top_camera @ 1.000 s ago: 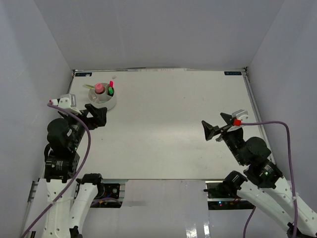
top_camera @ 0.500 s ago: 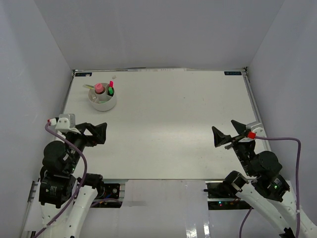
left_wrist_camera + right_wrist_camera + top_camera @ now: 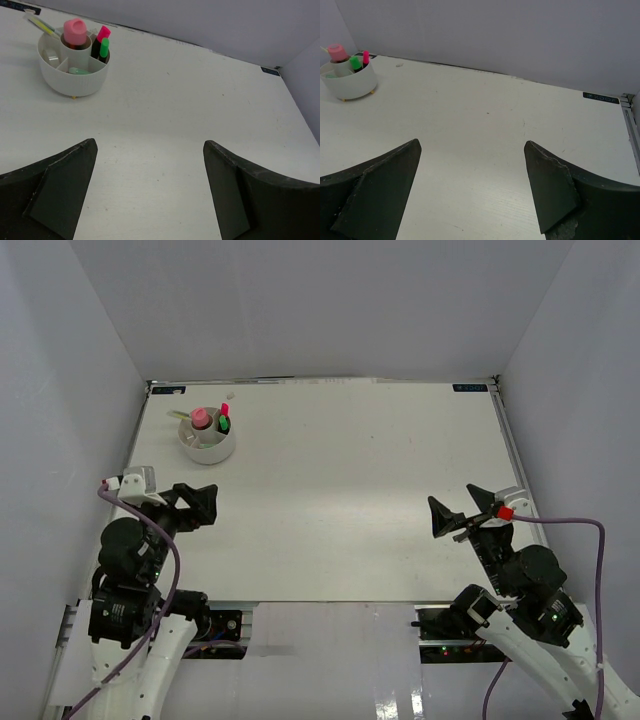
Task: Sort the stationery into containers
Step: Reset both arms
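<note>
- Cup (image 3: 75, 84) holds the lot: pink tube (image 3: 75, 31) upright in the middle well; green-capped marker (image 3: 104, 47) and pink marker (image 3: 103, 33) just right of it; pale green marker (image 3: 77, 71) lying in the near compartment; thin pen (image 3: 42, 25) leaning out over the far-left rim
- Left pincer (image 3: 195, 506) hangs near the cup on its near side, jaws spread wide, holding nothing; right pincer (image 3: 456, 508) sits well apart from the cup, to its right and nearer, likewise gaping and empty
- Surface (image 3: 340, 470) carries one speck (image 3: 230, 396) just beyond the cup, too small to name
- Sorting looks done, so the step in hand is likely a check and a parked rest; scan outward from the cup before calling it finished; should the speck prove a task item, the left pincer is the nearer one to fetch it
- Route any such reach around the cup's right side; a nudge to the leaning pen could tip it out
</note>
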